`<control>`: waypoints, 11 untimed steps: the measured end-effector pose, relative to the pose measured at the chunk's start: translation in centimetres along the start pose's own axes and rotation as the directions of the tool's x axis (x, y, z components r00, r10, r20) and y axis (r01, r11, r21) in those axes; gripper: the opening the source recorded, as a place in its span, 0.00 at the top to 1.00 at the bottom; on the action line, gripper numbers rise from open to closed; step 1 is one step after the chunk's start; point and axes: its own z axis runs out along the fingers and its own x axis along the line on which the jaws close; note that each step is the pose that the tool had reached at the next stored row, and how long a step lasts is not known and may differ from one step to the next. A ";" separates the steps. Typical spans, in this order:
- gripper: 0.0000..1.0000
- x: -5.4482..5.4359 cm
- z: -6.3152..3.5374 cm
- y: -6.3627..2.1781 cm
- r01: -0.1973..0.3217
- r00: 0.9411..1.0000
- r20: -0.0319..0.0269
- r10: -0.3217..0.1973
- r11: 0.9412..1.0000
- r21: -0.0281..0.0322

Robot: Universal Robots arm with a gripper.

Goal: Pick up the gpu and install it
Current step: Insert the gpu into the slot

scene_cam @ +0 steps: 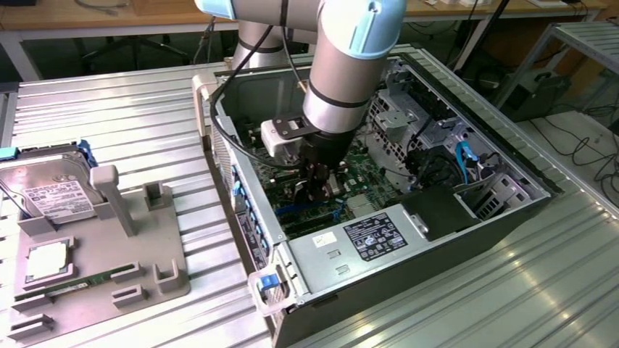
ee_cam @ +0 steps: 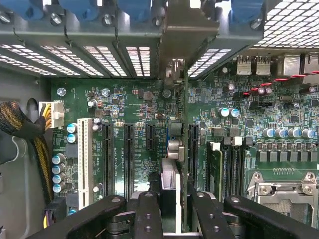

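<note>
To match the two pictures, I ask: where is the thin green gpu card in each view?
Exterior view: gpu below the black gripper, inside the open grey computer case.
Wrist view: gpu edge-on, held in the gripper.
Shared landmark: green motherboard.

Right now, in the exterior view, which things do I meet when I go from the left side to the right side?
Hard drive → grey holder tray → computer case → robot arm's hand inside the case → blue cable.

Metal table bears computer case, tray.
</note>
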 end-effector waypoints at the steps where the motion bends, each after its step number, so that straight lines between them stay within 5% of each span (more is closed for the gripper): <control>1: 0.72 0.0 0.01 0.00 0.000 1.000 0.000 0.000 1.000 0.000; 11: 0.72 0.0 1.15 -0.03 0.000 1.000 0.000 0.000 1.000 0.000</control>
